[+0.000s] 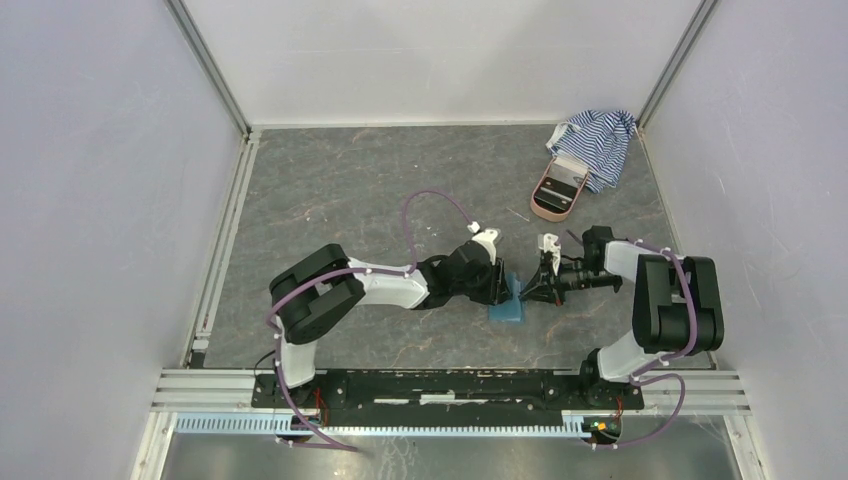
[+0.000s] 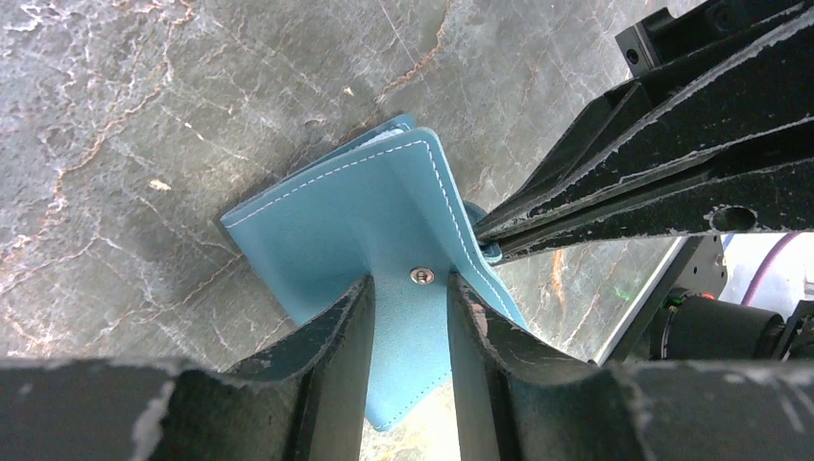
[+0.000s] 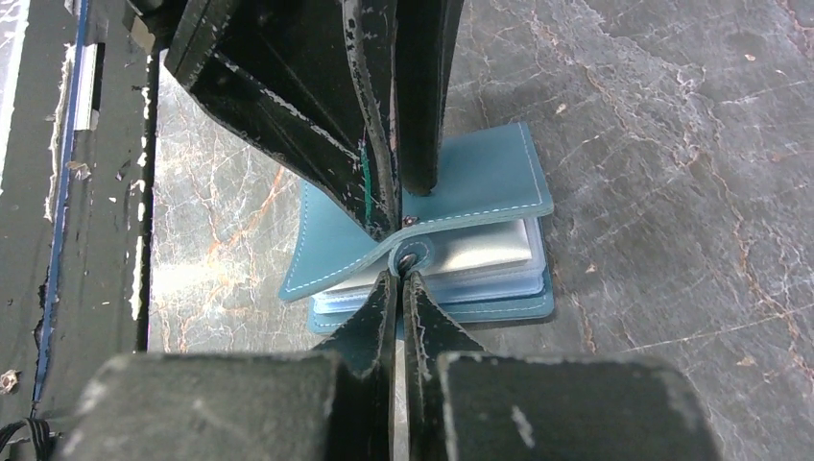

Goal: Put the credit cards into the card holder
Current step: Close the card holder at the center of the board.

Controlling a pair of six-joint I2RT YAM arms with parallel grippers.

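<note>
- Reaching in from the left, the left gripper [image 2: 410, 288] hangs over the holder [image 3: 485, 173], a small teal folding wallet on the grey table [image 1: 350, 180].
- Its jaws stand partly apart. The fingers [image 2: 331, 331] sit against the raised front cover, one on either side of a silver snap stud [image 2: 420, 276]. The cover spreads wider than the gap, and nothing looks clamped between them.
- Directly below both grippers, the holder lies flat with its cover lifted and curled upward. Pale sleeves [image 3: 480, 254] are stacked under that cover. Whether they carry cards is unclear.
- Coming from the right, the right gripper [image 3: 405, 274] meets the left one almost tip to tip over the holder. Its jaws are clenched on the snap tab [image 3: 413, 252] at the cover's edge.
- Well beyond the right gripper, toward the far right corner, a pink case [image 1: 556, 192] lies touching a blue-and-white striped cloth [image 1: 598, 140].
</note>
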